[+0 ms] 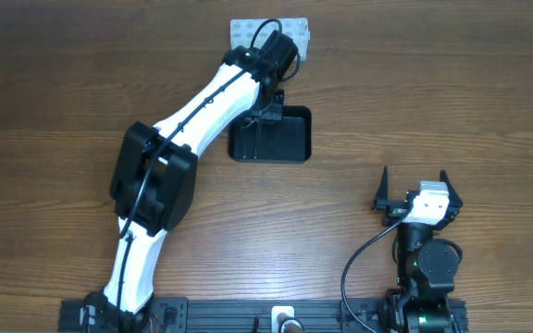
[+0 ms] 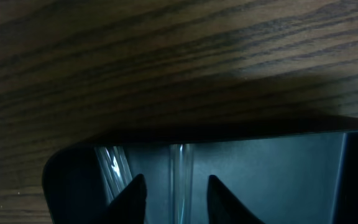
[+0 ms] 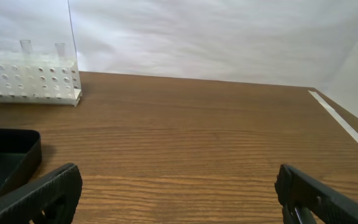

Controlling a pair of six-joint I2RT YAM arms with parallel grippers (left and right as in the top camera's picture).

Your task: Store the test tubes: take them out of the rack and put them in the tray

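The left gripper (image 2: 176,178) was held at the black tray (image 2: 278,168), slightly open, with a test tube (image 2: 180,158) between its fingers, untouched. Two tubes (image 3: 25,46) were seen in the far rack (image 3: 30,81). The right gripper (image 3: 178,174) was opened wide, empty.

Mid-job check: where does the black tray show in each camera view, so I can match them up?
Top view: tray in the upper middle, just below the white rack.
Left wrist view: tray directly under the left gripper, test tubes lying in it, table beyond.
Right wrist view: one corner of the tray, nearer the camera than the rack.
Shared landmark: the rack, just beyond the tray in the top and right wrist views.
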